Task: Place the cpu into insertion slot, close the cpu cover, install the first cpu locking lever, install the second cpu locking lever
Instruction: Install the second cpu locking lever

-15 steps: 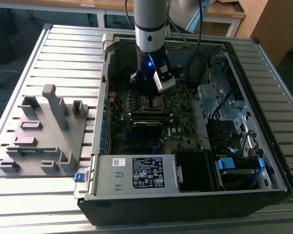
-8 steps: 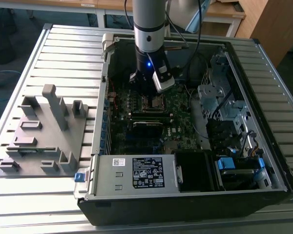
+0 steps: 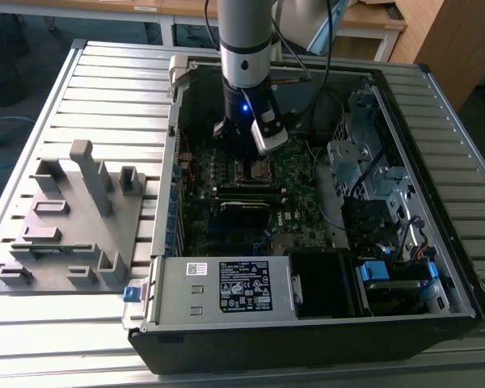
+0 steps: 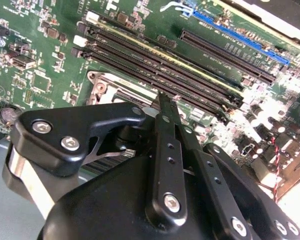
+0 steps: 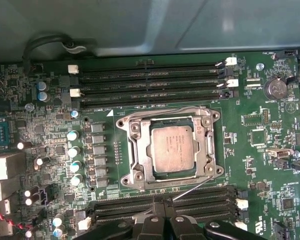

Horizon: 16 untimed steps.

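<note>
Silvery cpu cover [image 5: 168,148] lies shut over the cpu [image 5: 172,148] in the insertion slot [image 5: 135,150] — one thin lever [image 5: 192,188] angles outward. Just above, the pincer [image 4: 165,107] hovers, fingers pressed together, gripping nothing.

You are looking at a workshop or lab set up for computer assembly. An opened desktop computer case [image 3: 323,242] lies on its side on a bench [image 3: 105,89] of ribbed aluminium profiles, its green circuit board [image 3: 295,174] exposed. Beside it, toward the exterior view's left, sits a grey fixture plate [image 3: 65,234] with upright holders. Wooden desks [image 3: 364,20] stand behind, and the robot arm [image 3: 244,48] reaches down into the case.
</note>
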Tool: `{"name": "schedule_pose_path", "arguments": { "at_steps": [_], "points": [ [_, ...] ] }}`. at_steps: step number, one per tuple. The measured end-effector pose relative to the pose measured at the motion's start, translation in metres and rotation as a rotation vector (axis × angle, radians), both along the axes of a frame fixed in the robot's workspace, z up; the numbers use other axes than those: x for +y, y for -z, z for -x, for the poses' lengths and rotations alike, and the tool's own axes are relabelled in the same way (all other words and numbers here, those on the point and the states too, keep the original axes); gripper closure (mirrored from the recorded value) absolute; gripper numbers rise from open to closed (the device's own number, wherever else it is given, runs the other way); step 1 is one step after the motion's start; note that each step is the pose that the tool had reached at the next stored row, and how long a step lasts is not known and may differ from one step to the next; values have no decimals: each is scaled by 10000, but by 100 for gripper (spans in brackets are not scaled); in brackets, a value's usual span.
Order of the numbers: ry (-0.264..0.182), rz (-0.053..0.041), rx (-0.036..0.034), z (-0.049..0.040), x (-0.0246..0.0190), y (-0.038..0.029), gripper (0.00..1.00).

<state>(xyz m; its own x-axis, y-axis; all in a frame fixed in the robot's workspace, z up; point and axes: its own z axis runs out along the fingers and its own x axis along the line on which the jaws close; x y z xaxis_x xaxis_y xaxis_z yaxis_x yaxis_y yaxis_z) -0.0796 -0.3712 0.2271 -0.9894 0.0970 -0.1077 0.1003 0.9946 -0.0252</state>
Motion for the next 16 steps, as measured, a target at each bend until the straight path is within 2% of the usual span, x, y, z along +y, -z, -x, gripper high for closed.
{"name": "schedule_pose_path", "arguments": {
  "at_steps": [9, 16],
  "points": [
    [0, 0, -2, 28, -40, 12, 90],
    [-1, -15, -2, 64, -68, 74, 90]
  ]
}}
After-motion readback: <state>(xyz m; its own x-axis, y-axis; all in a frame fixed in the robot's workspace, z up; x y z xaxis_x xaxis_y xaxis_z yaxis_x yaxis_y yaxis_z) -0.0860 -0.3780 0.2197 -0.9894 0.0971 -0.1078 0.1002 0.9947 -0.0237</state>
